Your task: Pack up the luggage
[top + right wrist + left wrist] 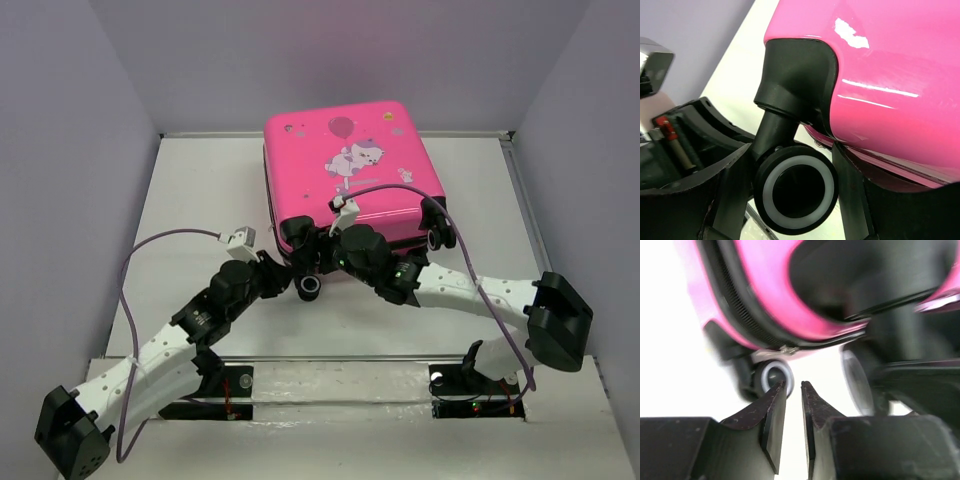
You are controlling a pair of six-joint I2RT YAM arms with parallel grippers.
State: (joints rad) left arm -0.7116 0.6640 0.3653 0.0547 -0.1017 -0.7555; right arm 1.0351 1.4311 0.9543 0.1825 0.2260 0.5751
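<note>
The hot-pink hard-shell suitcase (pixel 300 170) bears a white cartoon animal and balloon print; its black wheels (pixel 795 192) carry pale grey rings.

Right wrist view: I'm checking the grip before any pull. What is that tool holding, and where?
The right tool clamps a black wheel of the luggage, one finger on each side.

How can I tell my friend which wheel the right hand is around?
Find the pink suitcase lying flat on the white table. Go to its near-left corner. It's the black wheel with a pale ring, between the right hand's fingers; the near-right corner wheels have no hand by them.
</note>
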